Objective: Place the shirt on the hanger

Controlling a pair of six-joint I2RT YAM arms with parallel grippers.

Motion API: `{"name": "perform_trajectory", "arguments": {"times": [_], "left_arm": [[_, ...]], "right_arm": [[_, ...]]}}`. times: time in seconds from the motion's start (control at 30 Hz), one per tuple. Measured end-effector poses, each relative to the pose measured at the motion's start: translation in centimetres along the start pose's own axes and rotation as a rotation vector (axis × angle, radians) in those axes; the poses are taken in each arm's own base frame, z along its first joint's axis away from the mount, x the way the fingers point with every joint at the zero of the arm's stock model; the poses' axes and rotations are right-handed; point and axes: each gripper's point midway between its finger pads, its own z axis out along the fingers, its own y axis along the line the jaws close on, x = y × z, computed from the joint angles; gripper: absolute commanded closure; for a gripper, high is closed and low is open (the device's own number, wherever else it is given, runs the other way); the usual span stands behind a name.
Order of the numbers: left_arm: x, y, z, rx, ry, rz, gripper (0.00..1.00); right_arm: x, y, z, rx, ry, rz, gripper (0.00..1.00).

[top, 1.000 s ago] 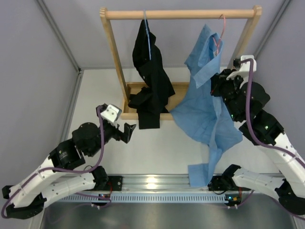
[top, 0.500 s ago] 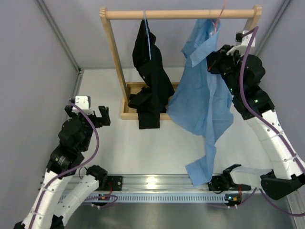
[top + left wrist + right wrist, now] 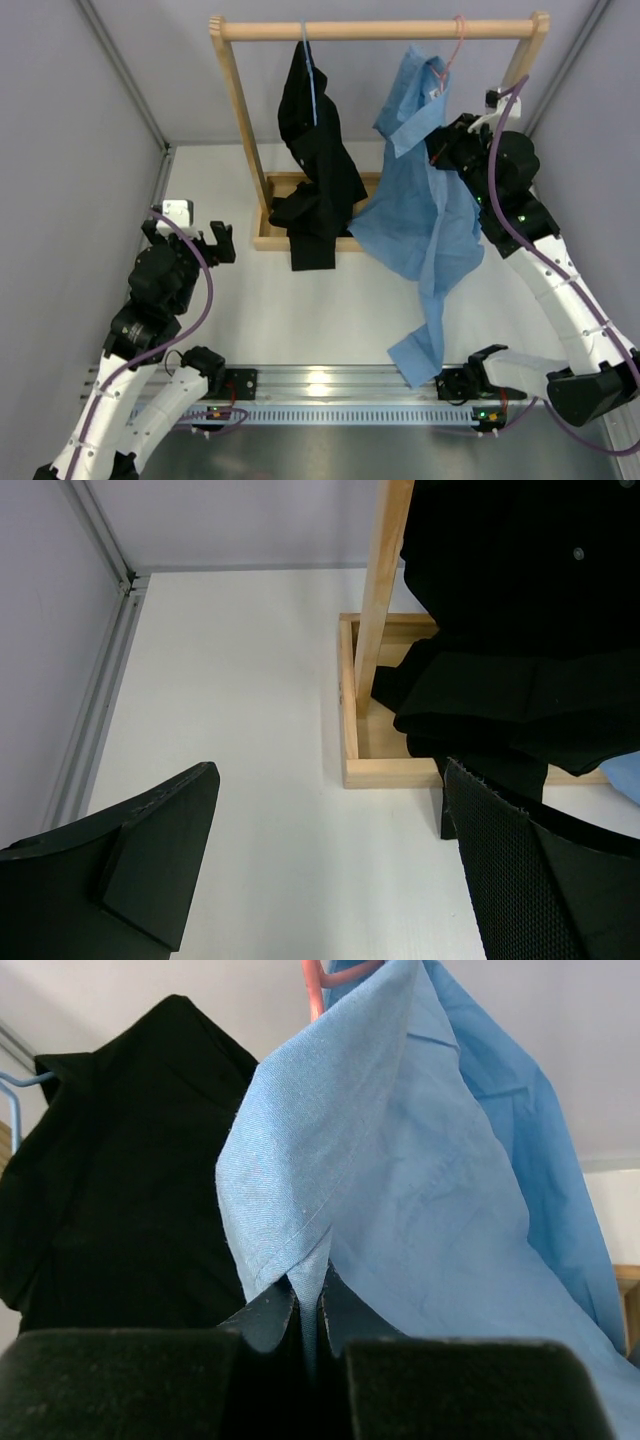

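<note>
So the large light blue long-sleeved button-up shirt is up on the light wooden clothes rack, which stands along the far edge of the white counter. It hangs at the right end of the top rail, off the thin pink wire hanger, whose hook is over the rail. The collar end bunches up around the hanger's neck. The rest drops down in front of the rack's base, and one long bit trails toward the near edge of the counter, right of centre.

The right pincer is up high by the rack's right post, clenched on a fold of the shirt just below the hanger. In the right wrist view the two black fingers are squeezed together with the blue cloth pinched between them, and the pink wire pokes out right above. Honestly I can't tell whether the wire sits properly inside both shoulders, because the fabric hides it.

The left pincer is well away from all that, near the counter's left edge. Its jaws are spread wide with nothing in them. Its camera looks past both fingers at the rack's base frame.

A black garment hangs on a pale blue wire hanger further left on the same rail, just beside the blue shirt. Its lower end droops into the rack's base.
</note>
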Motion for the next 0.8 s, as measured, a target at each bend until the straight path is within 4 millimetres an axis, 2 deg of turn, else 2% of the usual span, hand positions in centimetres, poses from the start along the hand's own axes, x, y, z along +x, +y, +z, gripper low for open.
{"name": "perform_trajectory", "arguments": {"times": [0.27,0.6,0.8], "left_arm": [[0.0,-0.2,0.0,0.011,0.000,-0.009,0.02],[0.1,-0.5,0.0,0.027,0.003,-0.013,0.02],[0.2,-0.6,0.1,0.029,0.006,-0.013,0.02]], "right_arm": [[-0.1,-1.6,0.5,0.009,-0.020,0.050,1.00],[0.0,-0.6,0.7,-0.052,-0.030,0.092,1.00],[1.1,-0.9,0.9,-0.058,-0.020,0.085,0.76]]}}
